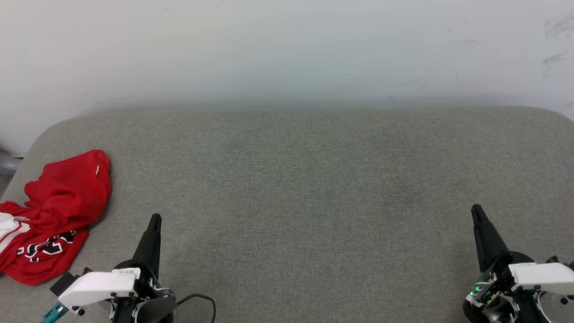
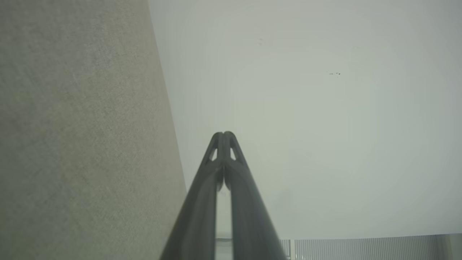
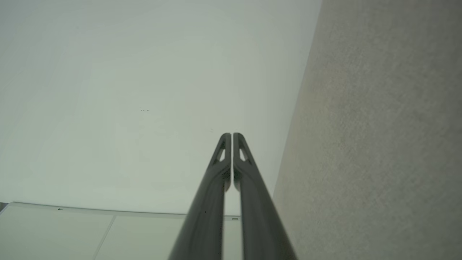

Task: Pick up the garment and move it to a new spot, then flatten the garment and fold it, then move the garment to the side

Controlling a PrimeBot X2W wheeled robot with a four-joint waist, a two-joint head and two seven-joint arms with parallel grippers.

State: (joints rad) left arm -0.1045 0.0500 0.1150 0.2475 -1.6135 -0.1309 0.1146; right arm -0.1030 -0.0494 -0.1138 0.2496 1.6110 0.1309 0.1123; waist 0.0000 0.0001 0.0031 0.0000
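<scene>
Garment (image 1: 58,215) sits in a crumpled heap at the near-left corner of the grey padded bench (image 1: 314,188), with its left side running out of the head view. It looks dumped, not laid out: folds bunch over each other and nothing is flat. Judged start of task, pick-up not yet done.

The left gripper (image 1: 154,220) is near the garment, just right of its near end, apart from the cloth and not touching. The right gripper (image 1: 476,210) is well apart, at the near-right side of the bench. Both point toward the far wall (image 1: 287,54) in a parked pose, likely to leave the middle of the bench free for spreading. The left jaws are closed tip to tip in the left wrist view. The right jaws are closed down to a hairline slit in the right wrist view. Neither holds anything.

Garment axis: the heap's long axis runs near to far, leaning right toward the far end.
- Near end carries the black-and-white lettering (image 1: 45,246) (chest side up there).
- White sleeve (image 1: 9,229) with striped trim pokes out at the left edge.
- Far lobe is plain red.
- Can't tell which end is collar or hem.

The left arm is the obvious one to reach, with a short move left. The thin fabric will probably drape and drag when lifted.
</scene>
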